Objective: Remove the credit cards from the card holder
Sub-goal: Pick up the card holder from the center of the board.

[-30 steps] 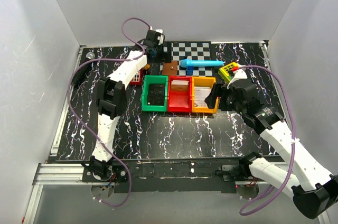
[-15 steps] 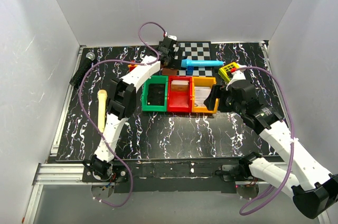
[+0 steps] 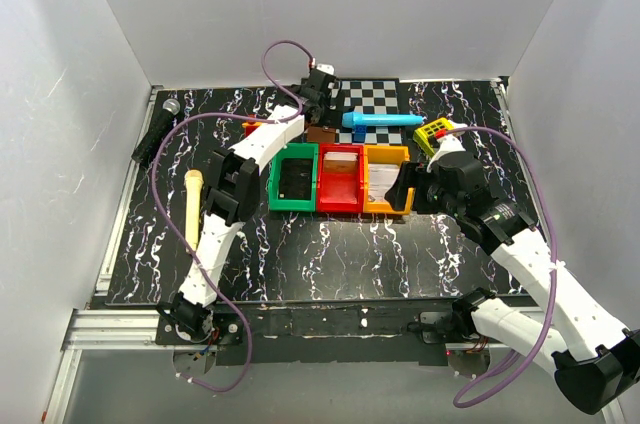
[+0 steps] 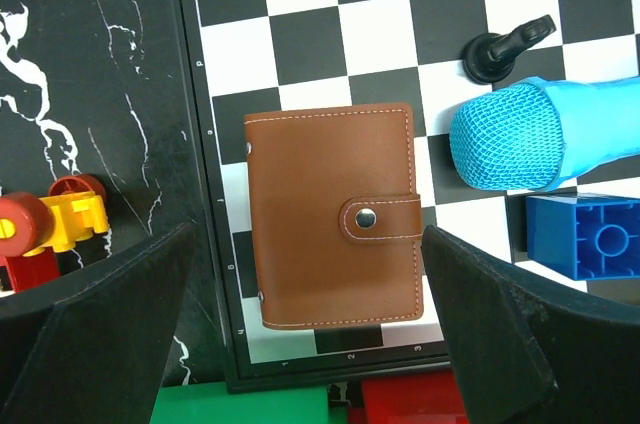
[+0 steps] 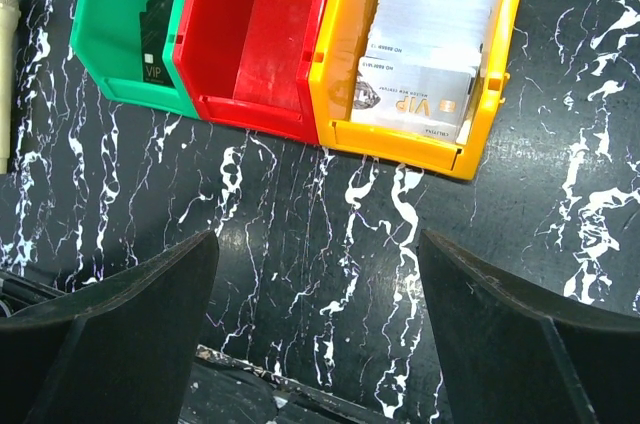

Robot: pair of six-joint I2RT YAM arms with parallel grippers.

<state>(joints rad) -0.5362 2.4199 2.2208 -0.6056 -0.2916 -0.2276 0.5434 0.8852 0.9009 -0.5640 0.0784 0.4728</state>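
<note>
The card holder (image 4: 333,214) is a closed brown wallet with a snapped strap. It lies flat on the near edge of the chessboard (image 4: 300,44). My left gripper (image 4: 308,236) hovers above it, open, with one finger off each side of the wallet and no contact. From above, the card holder (image 3: 322,133) shows just behind the bins, under the left gripper (image 3: 321,109). Silver credit cards (image 5: 430,44) are stacked in the yellow bin (image 5: 500,94). My right gripper (image 5: 318,239) is open over bare table in front of the bins, holding nothing.
A red bin (image 5: 250,64) holds a tan card and a green bin (image 5: 110,44) a black one. Beside the wallet lie a blue toy microphone (image 4: 520,134), a blue brick (image 4: 585,234), a black pawn (image 4: 505,49) and a toy car (image 4: 50,224). A wooden handle (image 3: 192,206) lies left.
My left arm has swung right to above the card holder, uncovering the wooden handle. It has moved only slightly in the last half second. The right arm has not moved.
</note>
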